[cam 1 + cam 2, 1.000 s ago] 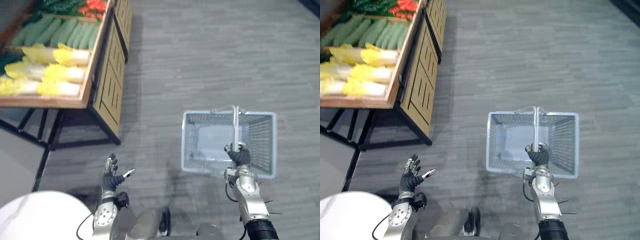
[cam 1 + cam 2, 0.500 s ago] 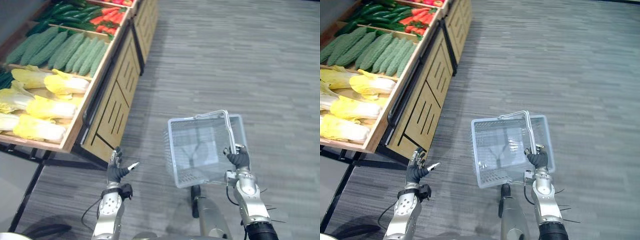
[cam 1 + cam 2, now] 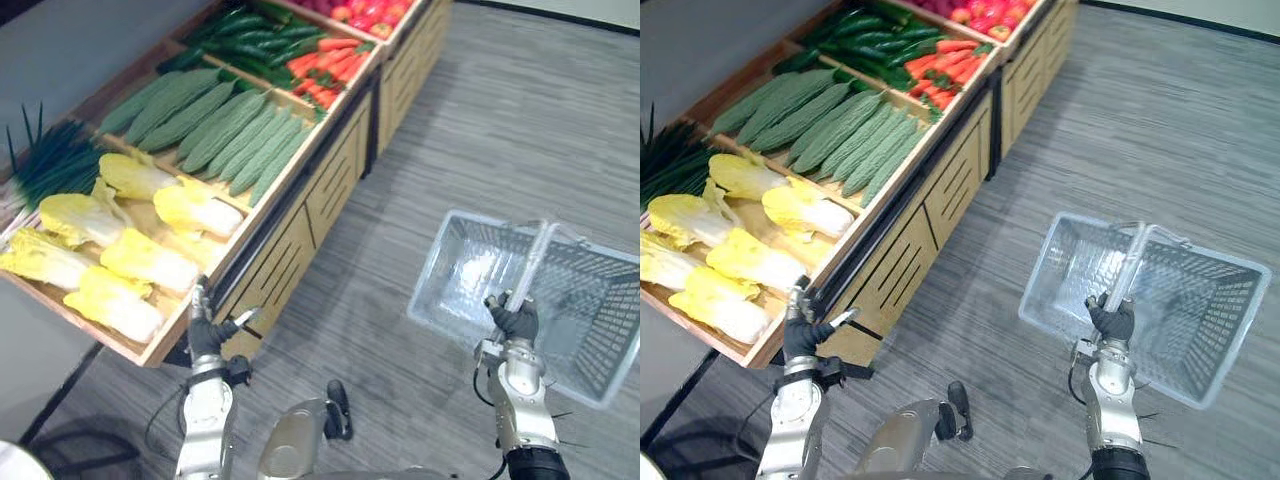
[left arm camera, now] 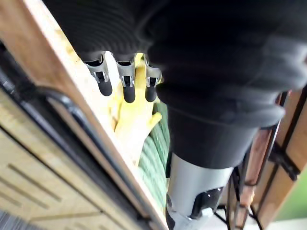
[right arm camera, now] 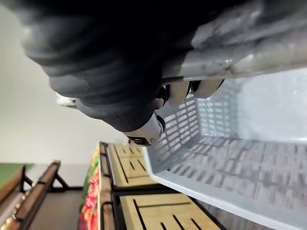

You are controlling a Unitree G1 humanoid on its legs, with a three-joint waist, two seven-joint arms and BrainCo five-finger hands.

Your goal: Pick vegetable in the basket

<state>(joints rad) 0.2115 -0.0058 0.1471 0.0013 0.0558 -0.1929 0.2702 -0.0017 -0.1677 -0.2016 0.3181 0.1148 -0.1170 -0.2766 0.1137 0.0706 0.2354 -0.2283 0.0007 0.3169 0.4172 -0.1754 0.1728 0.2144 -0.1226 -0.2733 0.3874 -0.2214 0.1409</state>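
A grey plastic basket [image 3: 575, 300] hangs over the floor at the right, empty inside. My right hand [image 3: 514, 320] is shut on its handle [image 3: 530, 265], and the handle [image 5: 249, 52] crosses that hand in the right wrist view. A wooden produce stand [image 3: 300, 215] holds yellow cabbages [image 3: 150, 255], ridged green gourds [image 3: 235, 125], dark cucumbers [image 3: 250, 35] and orange carrots [image 3: 335, 62]. My left hand [image 3: 205, 330] is open, fingers straight, at the stand's front edge just below the cabbages. Its fingertips [image 4: 124, 88] point at yellow cabbage [image 4: 127, 120].
Green onions [image 3: 50, 160] lie at the stand's far left and red vegetables [image 3: 365, 12] at its far end. The stand's slatted wooden front [image 3: 320, 190] runs diagonally. Grey plank floor [image 3: 480, 130] opens to the right of it.
The camera has swung towards the stand, which now lies much closer. My left hand has come up to its front edge. The basket stays in my right hand, now further right.
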